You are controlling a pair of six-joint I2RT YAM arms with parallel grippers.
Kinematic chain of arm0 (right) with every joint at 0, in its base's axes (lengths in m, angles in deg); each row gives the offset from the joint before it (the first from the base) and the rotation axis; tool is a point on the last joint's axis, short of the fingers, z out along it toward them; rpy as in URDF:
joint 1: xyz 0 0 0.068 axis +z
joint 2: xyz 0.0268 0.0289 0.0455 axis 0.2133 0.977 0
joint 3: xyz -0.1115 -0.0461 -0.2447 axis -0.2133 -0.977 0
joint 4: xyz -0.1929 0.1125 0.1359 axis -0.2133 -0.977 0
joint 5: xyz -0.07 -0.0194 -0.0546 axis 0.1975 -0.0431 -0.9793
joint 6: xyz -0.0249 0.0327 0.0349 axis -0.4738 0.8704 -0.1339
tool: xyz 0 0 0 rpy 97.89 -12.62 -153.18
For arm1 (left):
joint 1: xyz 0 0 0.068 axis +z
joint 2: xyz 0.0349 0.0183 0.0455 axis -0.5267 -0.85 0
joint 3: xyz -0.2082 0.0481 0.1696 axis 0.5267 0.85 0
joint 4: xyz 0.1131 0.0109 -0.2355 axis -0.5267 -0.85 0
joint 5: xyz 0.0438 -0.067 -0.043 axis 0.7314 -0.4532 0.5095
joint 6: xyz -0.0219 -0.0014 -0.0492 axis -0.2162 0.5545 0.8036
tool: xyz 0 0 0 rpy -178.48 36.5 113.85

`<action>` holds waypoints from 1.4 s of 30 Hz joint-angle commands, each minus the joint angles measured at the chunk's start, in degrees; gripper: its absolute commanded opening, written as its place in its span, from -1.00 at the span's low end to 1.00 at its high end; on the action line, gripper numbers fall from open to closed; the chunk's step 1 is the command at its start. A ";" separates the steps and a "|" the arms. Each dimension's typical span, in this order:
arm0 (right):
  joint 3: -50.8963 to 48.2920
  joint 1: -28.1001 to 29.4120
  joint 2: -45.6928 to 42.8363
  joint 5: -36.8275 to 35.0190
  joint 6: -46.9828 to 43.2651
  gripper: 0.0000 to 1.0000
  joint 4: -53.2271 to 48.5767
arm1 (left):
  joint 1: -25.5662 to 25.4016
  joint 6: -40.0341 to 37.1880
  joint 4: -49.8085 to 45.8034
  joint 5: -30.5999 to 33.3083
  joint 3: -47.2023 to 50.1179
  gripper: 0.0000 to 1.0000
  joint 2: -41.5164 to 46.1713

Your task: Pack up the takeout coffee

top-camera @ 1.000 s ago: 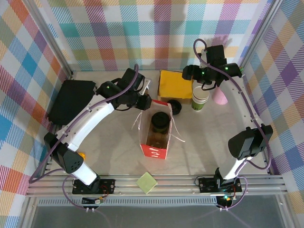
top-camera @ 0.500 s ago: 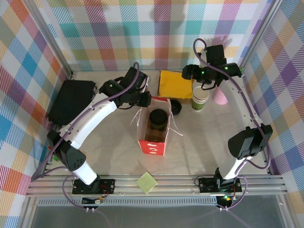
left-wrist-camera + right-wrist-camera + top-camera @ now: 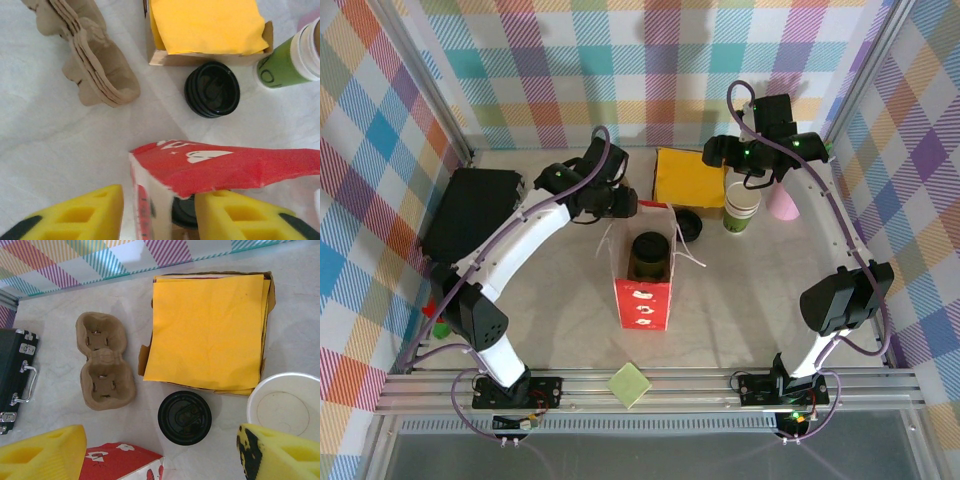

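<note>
The takeout coffee [image 3: 650,252], a cup with a round black lid, stands inside the red paper bag [image 3: 643,305] at the middle of the table. In the left wrist view its lid [image 3: 184,214] peeks out under the bag's red rim [image 3: 225,162]. My left gripper [image 3: 624,204] is at the bag's far left corner, one yellow finger [image 3: 80,215] outside the wall and the other inside, opening around that corner. My right gripper [image 3: 722,152] hangs open and empty [image 3: 162,452] high over the back of the table.
A loose black lid [image 3: 688,225] lies just behind the bag. A box of yellow napkins [image 3: 688,175], stacked lidless green cups [image 3: 742,208] and a pink cup [image 3: 782,205] stand at the back right. Brown pulp carriers [image 3: 102,360] and a black case [image 3: 470,212] sit to the left.
The left gripper has drawn back and left a little with the bag's corner. The bag has swung from a tilt to standing straight, its base shifting left. The right arm is still.
</note>
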 commanded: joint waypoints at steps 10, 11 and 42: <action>1.85 -0.40 -1.57 -10.71 4.17 0.55 -2.18 | 2.44 -3.58 13.34 7.64 2.84 0.40 7.23; 2.36 -0.40 -1.24 -12.32 4.49 0.56 -3.00 | 2.59 -3.85 15.35 8.95 3.87 0.40 8.01; 16.94 -22.49 12.80 -7.62 -8.80 0.21 -4.26 | 3.12 -3.08 21.55 8.62 27.40 0.26 30.68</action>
